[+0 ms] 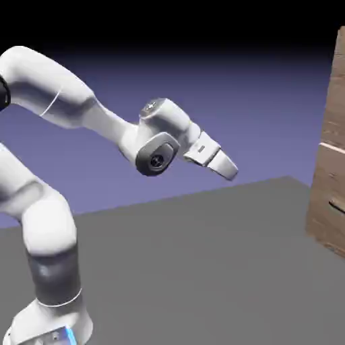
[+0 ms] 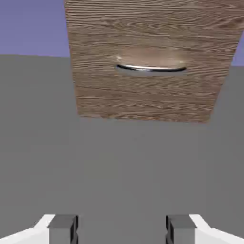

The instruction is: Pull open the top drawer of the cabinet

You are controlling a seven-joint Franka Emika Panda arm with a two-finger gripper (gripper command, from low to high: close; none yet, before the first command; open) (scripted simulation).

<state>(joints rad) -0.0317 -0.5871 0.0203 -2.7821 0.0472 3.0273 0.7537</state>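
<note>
the gripper (image 1: pixel 229 166) hangs wide open and empty, well apart from the cabinet (image 1: pixel 330 141) at its 3 o'clock. best to reach across, rise to the top drawer (image 1: pixel 335 87), square the fingers (image 2: pixel 63 228) on its handle, which no view shows. brown wood grain, pale seam beneath.

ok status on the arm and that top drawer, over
Gripper open, empty, well short of the cabinet. Top drawer shut by the look of it, untouched. A metal handle shows ahead in the hand view. Nothing in the way.
</note>
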